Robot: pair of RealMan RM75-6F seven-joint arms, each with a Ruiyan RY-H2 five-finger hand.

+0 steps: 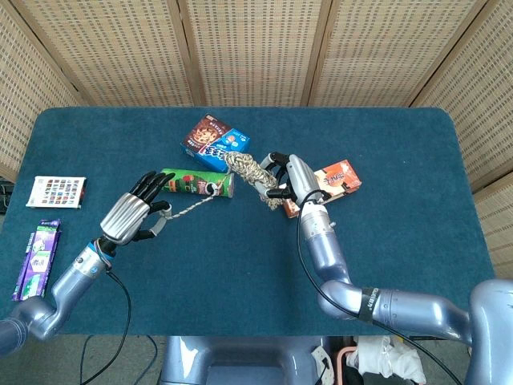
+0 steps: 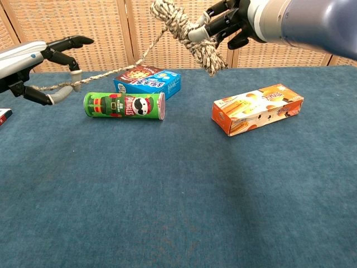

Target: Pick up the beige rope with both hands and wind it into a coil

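My right hand [image 1: 287, 176] [image 2: 234, 23] is raised above the table and holds the beige rope [image 1: 250, 172] [image 2: 187, 33], which is wound in a thick bundle gripped between its thumb and fingers. A single strand of the rope runs down and left from the bundle to my left hand [image 1: 135, 216] [image 2: 39, 67]. The left hand pinches the strand's end between thumb and a finger, the other fingers spread. In the chest view the strand passes above the green can.
Under the rope lie a green Pringles can [image 1: 196, 183] [image 2: 125, 106] and a blue-and-brown snack box [image 1: 214, 141] [image 2: 148, 81]. An orange box [image 1: 326, 183] [image 2: 258, 108] lies below the right hand. A card [image 1: 56, 192] and a purple packet [image 1: 37, 258] sit at the table's left edge.
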